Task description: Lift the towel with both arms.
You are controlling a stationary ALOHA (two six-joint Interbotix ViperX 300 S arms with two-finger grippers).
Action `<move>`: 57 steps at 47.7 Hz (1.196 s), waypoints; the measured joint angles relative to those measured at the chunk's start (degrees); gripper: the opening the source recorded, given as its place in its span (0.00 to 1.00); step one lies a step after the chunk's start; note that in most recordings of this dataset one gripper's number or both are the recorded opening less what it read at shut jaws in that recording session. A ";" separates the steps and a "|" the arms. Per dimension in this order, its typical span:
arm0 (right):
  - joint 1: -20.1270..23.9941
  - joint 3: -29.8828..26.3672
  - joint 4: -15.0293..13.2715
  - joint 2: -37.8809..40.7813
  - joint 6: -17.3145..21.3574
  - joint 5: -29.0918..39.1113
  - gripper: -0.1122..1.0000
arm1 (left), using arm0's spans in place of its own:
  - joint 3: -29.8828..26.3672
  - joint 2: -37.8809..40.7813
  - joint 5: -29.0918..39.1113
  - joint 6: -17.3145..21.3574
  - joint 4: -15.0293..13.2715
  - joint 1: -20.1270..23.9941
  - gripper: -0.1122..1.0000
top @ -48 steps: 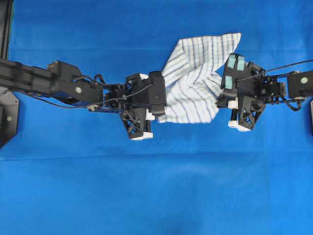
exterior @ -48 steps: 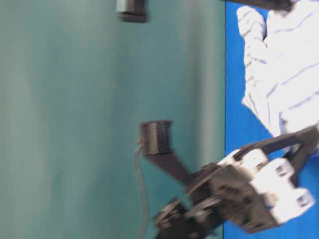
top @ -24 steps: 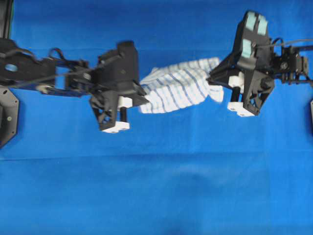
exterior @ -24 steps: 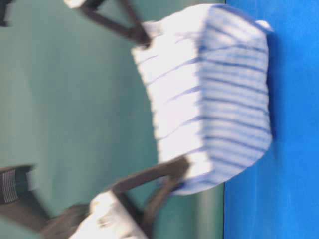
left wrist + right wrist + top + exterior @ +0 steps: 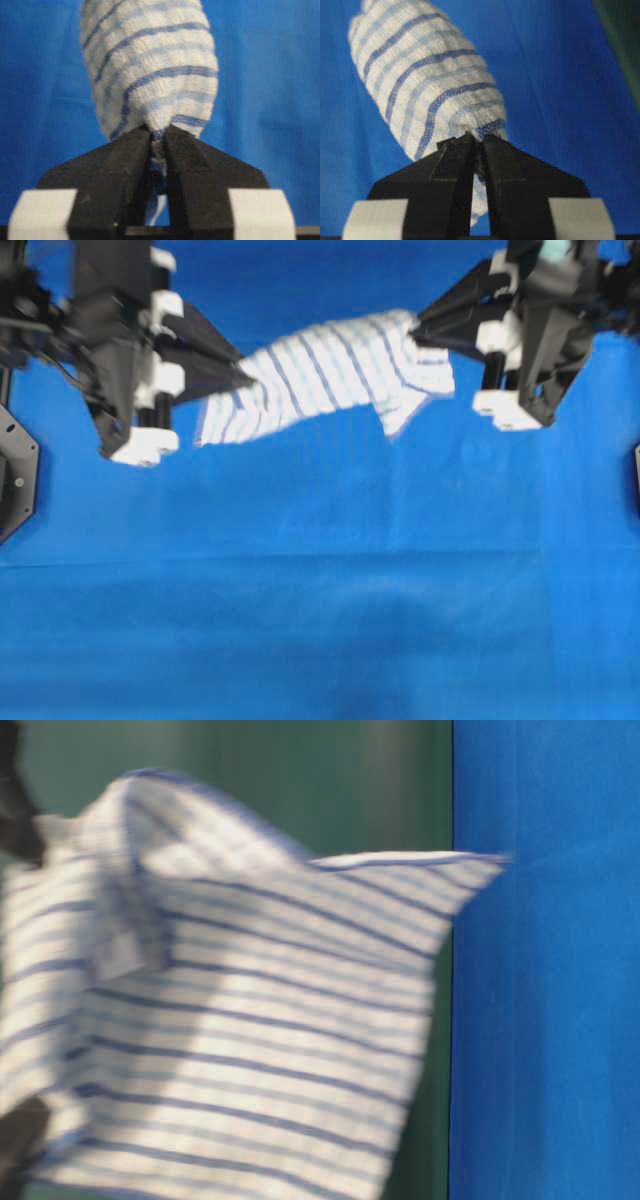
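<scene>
Left hand [image 5: 240, 375]: clamped on one end of towel [image 5: 325, 375]. Left wrist view confirms: wedge fingers [image 5: 127, 155] pressed together with a bunched corner of striped cloth pinched at the tips, a strip of it trailing back between them. Towel [image 5: 150, 65] runs straight out ahead of this hand, away from the tips, blue tabletop [image 5: 265, 75] behind it.

Towel itself: strung between the two hands, long axis running hand to hand, slightly higher at the right end in the overhead view. Off the tabletop [image 5: 320, 620], judging from the table-level view, where striped cloth [image 5: 230, 1030] hangs against the green backdrop. Loose flap drooping just short of the right hand. Middle sags a little; not taut. Overhead picture blurred, so edges uncertain.

Right hand [image 5: 415, 328]: likewise shut on the towel's other end. Right wrist view shows fingers [image 5: 452, 160] closed on a gathered corner, cloth [image 5: 427, 75] leading forward and off to the upper left from the tips.

Relation that matters: each hand holds its own end, neither nearer the middle than the other by much; cloth spans the gap squarely between them. Judgement: lift largely accomplished. Any further raise wants both hands going up evenly, spacing kept, or one pinched corner may tug free.
</scene>
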 measured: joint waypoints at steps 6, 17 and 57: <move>0.00 -4.48 0.00 0.00 -1.32 2.81 0.17 | -4.48 -1.23 3.60 0.62 0.18 0.97 0.14; 0.09 -11.95 0.00 0.09 -2.99 7.47 0.17 | -13.18 -1.05 10.46 0.97 0.97 1.67 0.14; 0.79 -17.05 0.00 1.41 -8.09 8.70 0.48 | -17.58 -0.79 11.69 10.55 1.23 0.26 0.36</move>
